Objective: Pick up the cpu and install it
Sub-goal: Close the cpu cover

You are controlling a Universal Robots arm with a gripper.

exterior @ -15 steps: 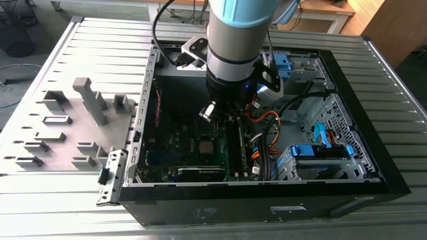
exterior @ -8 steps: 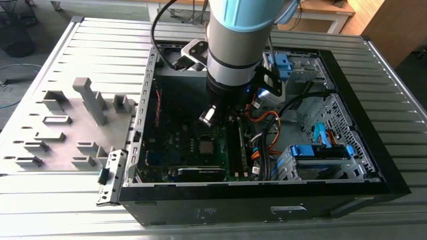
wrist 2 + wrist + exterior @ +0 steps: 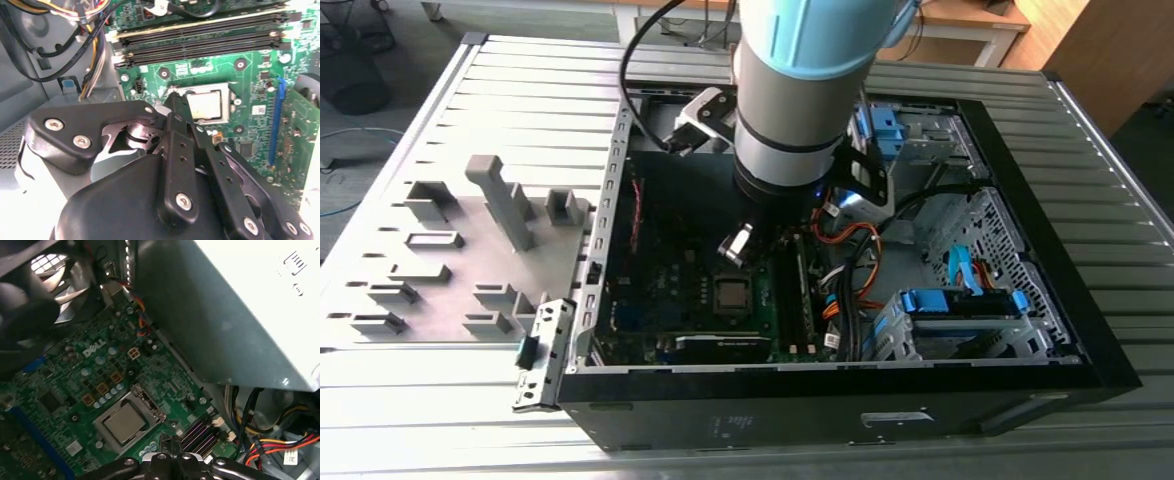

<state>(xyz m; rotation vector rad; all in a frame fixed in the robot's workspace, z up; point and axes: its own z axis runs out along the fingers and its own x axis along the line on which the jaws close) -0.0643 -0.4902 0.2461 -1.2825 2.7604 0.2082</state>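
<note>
Open top of the black computer case [image 3: 1121, 340] gives vertical access; the light-blue-capped robot arm [image 3: 787, 90] hangs over the middle. The small square silvery cpu [image 3: 124, 422] sits in its socket with bare green motherboard [image 3: 75, 390] around it. Crowding: black memory slots [image 3: 200, 42] just beside, big grey metal box [image 3: 225, 315] overhanging one side (orange and black cables [image 3: 854, 265] near).

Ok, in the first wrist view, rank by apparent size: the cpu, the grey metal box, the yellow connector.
1. Grey metal box, though it sits nearer the camera.
2. The cpu.
3. Yellow connector, clearly smallest.
</note>
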